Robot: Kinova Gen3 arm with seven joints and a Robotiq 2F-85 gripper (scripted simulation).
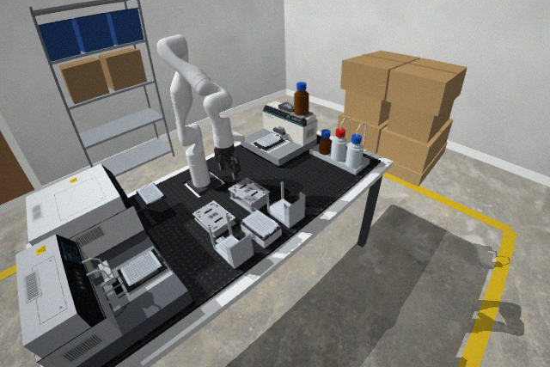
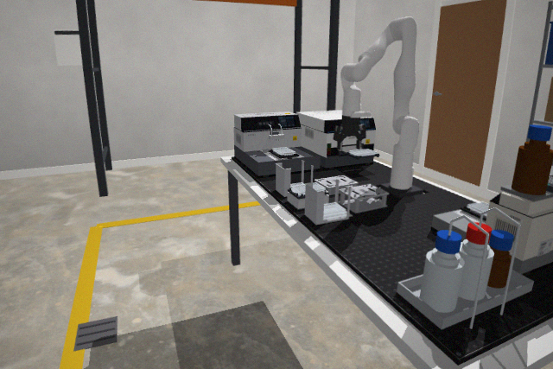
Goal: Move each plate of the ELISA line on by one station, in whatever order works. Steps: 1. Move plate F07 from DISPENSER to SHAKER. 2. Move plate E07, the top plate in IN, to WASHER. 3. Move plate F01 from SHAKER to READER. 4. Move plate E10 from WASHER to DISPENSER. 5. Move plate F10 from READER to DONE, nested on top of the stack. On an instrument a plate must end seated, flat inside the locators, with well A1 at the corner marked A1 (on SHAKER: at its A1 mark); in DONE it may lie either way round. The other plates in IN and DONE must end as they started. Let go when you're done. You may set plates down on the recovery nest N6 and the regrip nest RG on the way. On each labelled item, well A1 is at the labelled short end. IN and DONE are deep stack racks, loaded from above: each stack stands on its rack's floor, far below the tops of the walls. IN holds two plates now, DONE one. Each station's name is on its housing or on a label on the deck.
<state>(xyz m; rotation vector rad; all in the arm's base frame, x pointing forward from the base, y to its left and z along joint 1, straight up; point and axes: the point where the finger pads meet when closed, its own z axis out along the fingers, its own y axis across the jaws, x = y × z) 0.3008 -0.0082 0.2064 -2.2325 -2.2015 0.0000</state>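
While no plate has visibly left its station, the nearest one (image 1: 141, 266) lies flat on an instrument tray at lower left of the top view, presumably for overhead access. Toward centre, two tall-walled racks (image 1: 234, 248) (image 1: 287, 207) flank a plate on a block (image 1: 261, 224); high walls keep stacks aligned. Station labels are unreadable. Beyond, the gripper (image 1: 227, 164) hangs above the deck, pointing down over an unoccupied nest (image 1: 248, 192), fingers fully spread, holding nothing. Farthest, upper centre, another plate (image 1: 269, 140) sits seated on its platform.
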